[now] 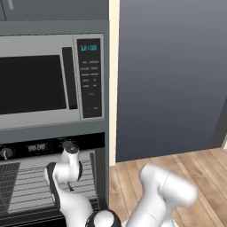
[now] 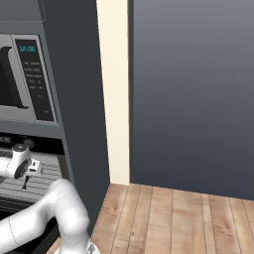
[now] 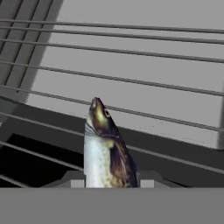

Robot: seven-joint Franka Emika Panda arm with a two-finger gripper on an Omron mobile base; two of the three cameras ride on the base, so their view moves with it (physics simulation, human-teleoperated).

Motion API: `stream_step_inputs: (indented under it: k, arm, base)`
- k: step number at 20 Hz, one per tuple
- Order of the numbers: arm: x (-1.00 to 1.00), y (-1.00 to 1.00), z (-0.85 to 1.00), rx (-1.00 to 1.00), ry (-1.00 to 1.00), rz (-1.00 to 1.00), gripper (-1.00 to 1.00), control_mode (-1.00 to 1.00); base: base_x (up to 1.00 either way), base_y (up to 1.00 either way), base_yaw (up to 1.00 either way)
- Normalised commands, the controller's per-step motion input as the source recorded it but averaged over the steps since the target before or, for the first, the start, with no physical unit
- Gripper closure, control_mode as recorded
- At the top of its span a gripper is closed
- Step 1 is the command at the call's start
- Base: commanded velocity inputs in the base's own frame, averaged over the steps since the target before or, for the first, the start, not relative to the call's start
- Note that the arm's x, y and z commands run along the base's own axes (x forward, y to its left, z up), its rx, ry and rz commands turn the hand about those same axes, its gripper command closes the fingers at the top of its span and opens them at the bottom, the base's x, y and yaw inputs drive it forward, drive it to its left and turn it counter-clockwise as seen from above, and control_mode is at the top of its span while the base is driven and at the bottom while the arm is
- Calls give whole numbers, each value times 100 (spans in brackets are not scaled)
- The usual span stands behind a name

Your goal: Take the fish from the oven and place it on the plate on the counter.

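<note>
Now the fish is pinched between the jaws over the oven rack. Next, it should be lifted out and carried to the plate.

In the hand view the fish is running off behind the grey band below, so its tail end is not showing, and the pincer tips beside it are showing as mere stubs. In the left base view the arm is covering part of the oven racks, and the oven's lower part is being cut by the bottom edge. The microwave is being cropped at the left edge, and its keypad labels are staying too small to read.
</note>
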Motion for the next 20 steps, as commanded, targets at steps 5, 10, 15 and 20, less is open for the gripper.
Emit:
stream_step_inputs:
  k: [5, 10, 15, 20]
  arm:
    - [-99, -29, 100, 11, -4, 0, 100, -100]
    - [-100, -42, 90, 8, -21, 0, 100, -100]
    - [-100, -38, 48, 17, -38, 0, 100, -100]
    - [-75, -40, 64, 29, -45, 0, 100, -100]
  base:
    - [0, 0, 0]
    - [0, 0, 0]
    - [0, 0, 0]
    - [0, 0, 0]
